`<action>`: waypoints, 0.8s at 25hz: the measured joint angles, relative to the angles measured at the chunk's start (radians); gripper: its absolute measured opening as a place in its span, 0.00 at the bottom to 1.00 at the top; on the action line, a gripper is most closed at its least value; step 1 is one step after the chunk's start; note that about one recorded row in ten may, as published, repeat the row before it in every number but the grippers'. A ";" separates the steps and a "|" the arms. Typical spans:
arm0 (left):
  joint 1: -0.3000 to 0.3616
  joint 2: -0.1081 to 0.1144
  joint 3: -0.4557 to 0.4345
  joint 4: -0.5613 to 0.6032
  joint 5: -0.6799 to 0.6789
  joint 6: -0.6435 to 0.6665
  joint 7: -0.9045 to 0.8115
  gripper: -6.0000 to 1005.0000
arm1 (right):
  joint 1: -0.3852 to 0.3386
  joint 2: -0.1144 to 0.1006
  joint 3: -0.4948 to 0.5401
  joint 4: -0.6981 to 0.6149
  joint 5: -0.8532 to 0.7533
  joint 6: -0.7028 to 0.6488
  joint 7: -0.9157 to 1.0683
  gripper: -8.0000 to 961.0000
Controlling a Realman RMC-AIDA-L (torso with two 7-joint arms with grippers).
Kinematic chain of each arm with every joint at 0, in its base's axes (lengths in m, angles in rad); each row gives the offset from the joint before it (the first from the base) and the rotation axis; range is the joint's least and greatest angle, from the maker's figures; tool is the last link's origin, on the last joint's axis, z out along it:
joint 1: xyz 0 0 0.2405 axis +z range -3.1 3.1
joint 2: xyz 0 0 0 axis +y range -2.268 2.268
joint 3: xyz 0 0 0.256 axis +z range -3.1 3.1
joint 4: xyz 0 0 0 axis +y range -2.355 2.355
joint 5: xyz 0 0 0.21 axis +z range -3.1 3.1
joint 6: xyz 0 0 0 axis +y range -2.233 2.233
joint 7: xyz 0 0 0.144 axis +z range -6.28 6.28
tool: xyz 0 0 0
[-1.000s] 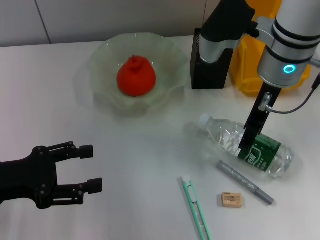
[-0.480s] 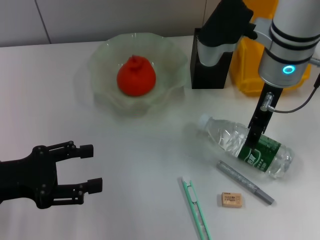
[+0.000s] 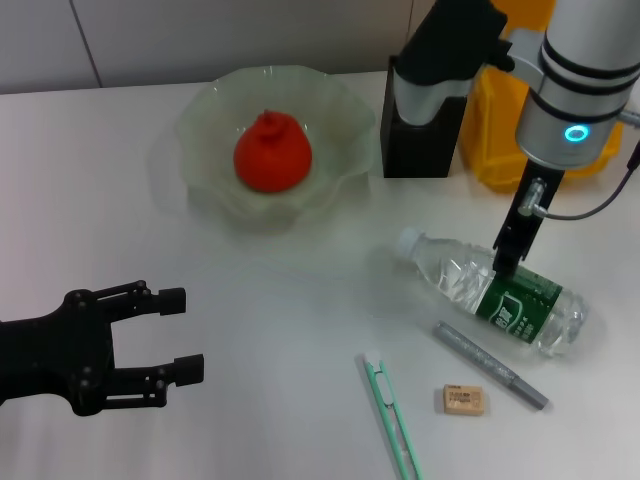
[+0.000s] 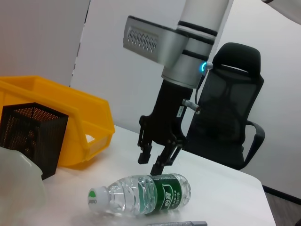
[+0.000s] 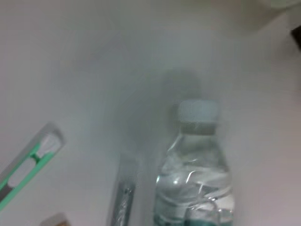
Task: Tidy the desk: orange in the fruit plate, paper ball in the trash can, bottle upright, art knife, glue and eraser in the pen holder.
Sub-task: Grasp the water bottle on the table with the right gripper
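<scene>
The orange (image 3: 272,152) lies in the pale-green fruit plate (image 3: 205,115). The bottle (image 3: 495,290) lies on its side on the desk, cap towards the plate; it also shows in the left wrist view (image 4: 141,195) and the right wrist view (image 5: 195,174). My right gripper (image 3: 508,258) hangs just above the bottle's label, closing and empty (image 4: 153,162). The green art knife (image 3: 392,415), the grey glue stick (image 3: 490,365) and the beige eraser (image 3: 463,400) lie in front of the bottle. My left gripper (image 3: 178,337) is open and empty at the front left. The paper ball is not in view.
The black mesh pen holder (image 3: 420,140) stands behind the bottle, with the yellow trash can (image 3: 495,140) beside it on the right. My right arm reaches over both. A black office chair (image 4: 230,117) stands beyond the desk.
My right gripper has kept its height above the bottle's label and shifted only slightly. The bottle still lies flat. The left arm has not moved.
</scene>
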 joint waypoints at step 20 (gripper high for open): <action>0.002 0.000 0.000 0.000 0.000 0.000 0.001 0.82 | -0.005 0.002 -0.008 -0.025 0.006 -0.040 0.020 0.87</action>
